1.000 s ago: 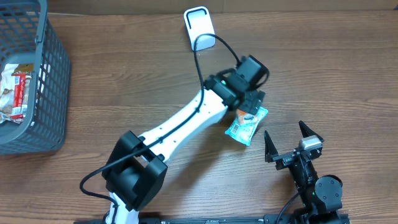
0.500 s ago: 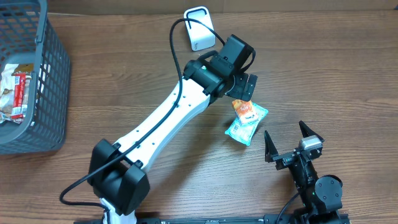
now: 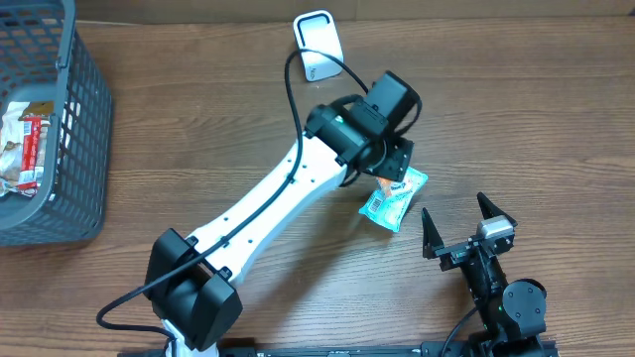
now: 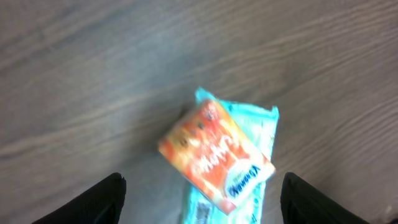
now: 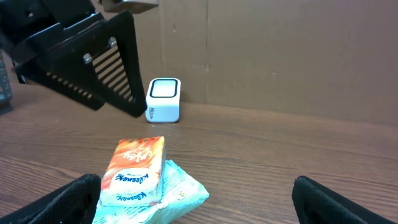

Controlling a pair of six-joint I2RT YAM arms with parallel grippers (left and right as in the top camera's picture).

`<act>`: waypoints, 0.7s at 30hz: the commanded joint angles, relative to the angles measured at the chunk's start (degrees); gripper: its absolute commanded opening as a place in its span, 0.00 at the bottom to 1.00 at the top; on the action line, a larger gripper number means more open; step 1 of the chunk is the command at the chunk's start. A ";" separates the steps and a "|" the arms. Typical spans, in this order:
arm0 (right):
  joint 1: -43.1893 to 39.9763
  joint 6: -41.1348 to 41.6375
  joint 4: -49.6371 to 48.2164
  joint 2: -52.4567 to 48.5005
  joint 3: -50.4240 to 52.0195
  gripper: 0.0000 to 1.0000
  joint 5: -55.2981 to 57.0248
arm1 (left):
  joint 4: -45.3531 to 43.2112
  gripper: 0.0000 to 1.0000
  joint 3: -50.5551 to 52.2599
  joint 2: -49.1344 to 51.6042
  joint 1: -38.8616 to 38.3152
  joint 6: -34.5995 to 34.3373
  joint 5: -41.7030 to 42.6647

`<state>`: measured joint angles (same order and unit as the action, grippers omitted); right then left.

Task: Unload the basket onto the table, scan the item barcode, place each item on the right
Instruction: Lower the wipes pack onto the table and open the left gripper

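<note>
Two packs: orange pack (image 4: 214, 155) on teal pack (image 4: 261, 121)
Feel: light, soft, slippery, I judge
Hold: long edges
My left gripper (image 4: 202, 199): apart, empty
My right gripper (image 5: 196, 196): apart

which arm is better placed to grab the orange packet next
Left: the left gripper hangs over the orange packet, jaws open either side; the right gripper sits apart from it.

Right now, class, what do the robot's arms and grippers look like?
The left arm has white links, black joints and a looping black cable. The right arm is black; the right gripper has pointed triangular fingers.
</note>
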<state>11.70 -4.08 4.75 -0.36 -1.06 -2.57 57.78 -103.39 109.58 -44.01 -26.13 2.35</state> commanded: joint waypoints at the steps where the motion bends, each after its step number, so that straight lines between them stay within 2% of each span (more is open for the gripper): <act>1: -0.20 -0.20 -0.11 0.17 0.61 1.00 0.37 | 2.27 0.68 -0.15 1.64 0.11 -4.92 -0.70; 5: -0.20 -0.20 -0.09 0.17 0.61 1.00 0.35 | 5.29 0.67 -0.17 1.64 1.31 -5.01 5.44; 8: -0.20 -0.20 -0.11 0.17 0.61 1.00 0.37 | 5.57 0.58 -0.13 1.70 1.70 -5.53 8.90; 12: -0.20 -0.20 -0.11 0.17 0.61 1.00 0.37 | 5.14 0.51 0.20 1.84 1.29 -7.65 7.45; 21: -0.20 -0.20 -0.11 0.17 0.61 1.00 0.37 | 4.48 0.50 0.20 5.11 1.29 -10.56 6.21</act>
<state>11.70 -4.05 4.78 -0.36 -1.06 -2.59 62.61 -103.37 112.77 -42.39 -34.54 8.40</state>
